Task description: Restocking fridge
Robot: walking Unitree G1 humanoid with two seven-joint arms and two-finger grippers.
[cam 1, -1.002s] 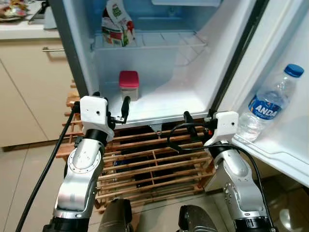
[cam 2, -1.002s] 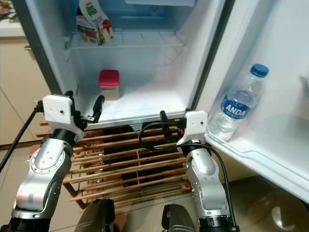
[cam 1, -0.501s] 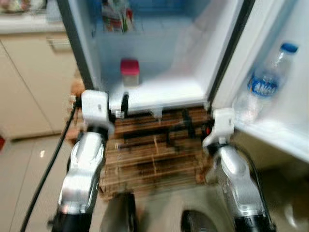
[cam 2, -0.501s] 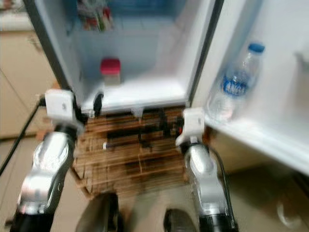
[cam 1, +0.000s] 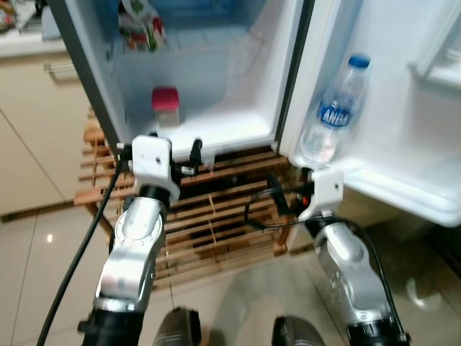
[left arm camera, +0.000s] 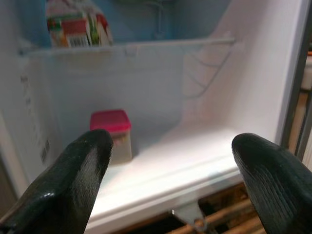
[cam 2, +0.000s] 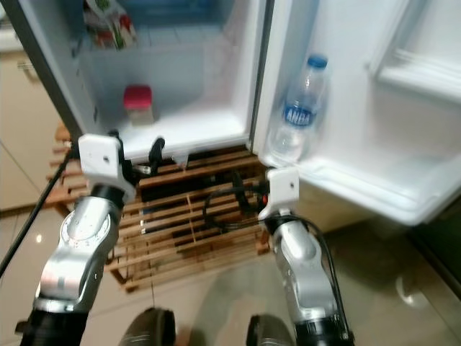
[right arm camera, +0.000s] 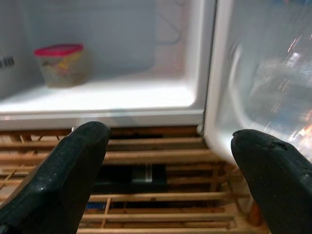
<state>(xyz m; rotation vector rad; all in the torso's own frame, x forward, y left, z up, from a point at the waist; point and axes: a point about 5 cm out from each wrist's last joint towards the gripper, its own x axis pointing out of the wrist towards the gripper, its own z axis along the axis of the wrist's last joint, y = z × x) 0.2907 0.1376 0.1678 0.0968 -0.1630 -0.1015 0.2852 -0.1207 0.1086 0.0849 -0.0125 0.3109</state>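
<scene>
Since a second back, the whole view had swung over so the open fridge (cam 1: 216, 86) sat further left and more of its door (cam 1: 403, 130) showed, which looked like the camera moving and not the stuff itself; both arms were still raised in front. Fridge stood open right ahead of both claws, its door swung out to the right, past the right gripper (right arm camera: 161, 161). A slatted wooden rack (cam 1: 216, 223) sat on the floor just below both grippers. Water bottle (cam 1: 333, 112) stood upright on the door shelf, just above the right gripper. A soft bag sat on the upper wire shelf, well above the left gripper (left arm camera: 170, 165). Red-lidded tub (left arm camera: 111, 134) was on the fridge floor just ahead of it. Both claws were spread wide, holding nothing.
</scene>
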